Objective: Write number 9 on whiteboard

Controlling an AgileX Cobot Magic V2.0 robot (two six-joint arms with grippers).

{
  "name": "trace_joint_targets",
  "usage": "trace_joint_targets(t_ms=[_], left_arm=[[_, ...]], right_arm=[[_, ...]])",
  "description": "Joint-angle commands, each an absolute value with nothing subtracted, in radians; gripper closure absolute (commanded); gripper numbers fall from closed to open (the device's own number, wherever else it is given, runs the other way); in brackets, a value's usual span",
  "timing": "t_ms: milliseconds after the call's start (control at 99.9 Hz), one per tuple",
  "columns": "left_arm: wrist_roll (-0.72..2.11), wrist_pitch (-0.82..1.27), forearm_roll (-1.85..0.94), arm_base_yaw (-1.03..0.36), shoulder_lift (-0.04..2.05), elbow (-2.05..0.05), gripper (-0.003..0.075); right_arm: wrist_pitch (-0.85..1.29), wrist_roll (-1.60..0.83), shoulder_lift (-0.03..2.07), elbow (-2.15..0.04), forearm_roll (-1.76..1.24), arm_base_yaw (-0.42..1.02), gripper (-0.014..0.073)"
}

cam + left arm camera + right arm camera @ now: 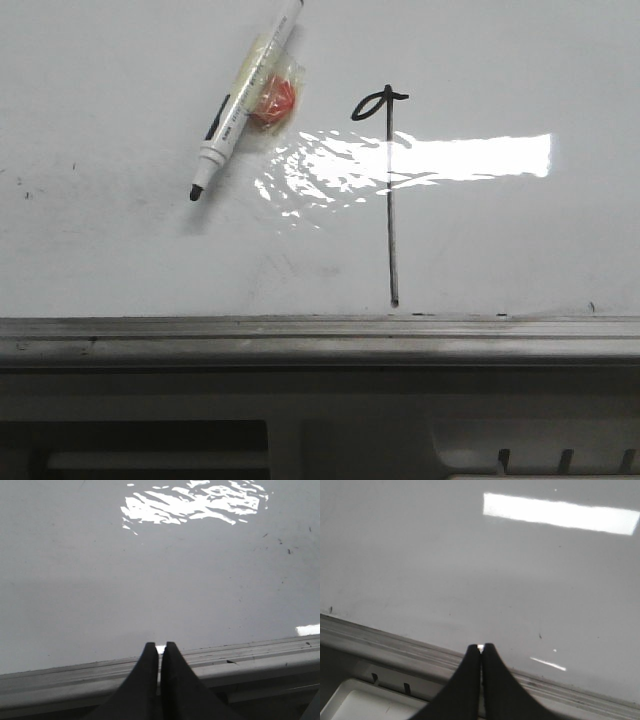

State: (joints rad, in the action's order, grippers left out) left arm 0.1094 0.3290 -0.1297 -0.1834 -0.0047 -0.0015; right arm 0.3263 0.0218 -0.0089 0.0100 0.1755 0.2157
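Note:
The whiteboard [120, 250] fills the front view, glossy white with a glare patch. The number 9 [391, 190] is drawn on it in thin black marker: a long vertical stroke with a small flat loop at its top left. A white marker [240, 100] with its black tip uncapped lies on the board to the left of the 9, wrapped in tape with a red-orange piece at its side. My left gripper [160, 646] is shut and empty above the board's edge rail [260, 652]. My right gripper [481, 647] is shut and empty over the rail [380, 640]. Neither gripper shows in the front view.
The grey metal edge rail [320, 338] runs along the board's near side. A grey slotted panel [560, 460] lies below the rail. Small dark specks [25, 190] dot the board at the left.

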Motion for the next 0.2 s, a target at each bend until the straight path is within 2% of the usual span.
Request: trace_joint_targets(t_ms=[0, 190], left_arm=[[0.100, 0.281, -0.139, -0.180, -0.034, 0.028, 0.0738], [0.100, 0.281, -0.139, -0.180, -0.034, 0.028, 0.0738]], right_arm=[[0.295, 0.022, -0.030, 0.038, 0.193, 0.209, 0.0638], [0.295, 0.022, -0.030, 0.038, 0.193, 0.209, 0.0638]])
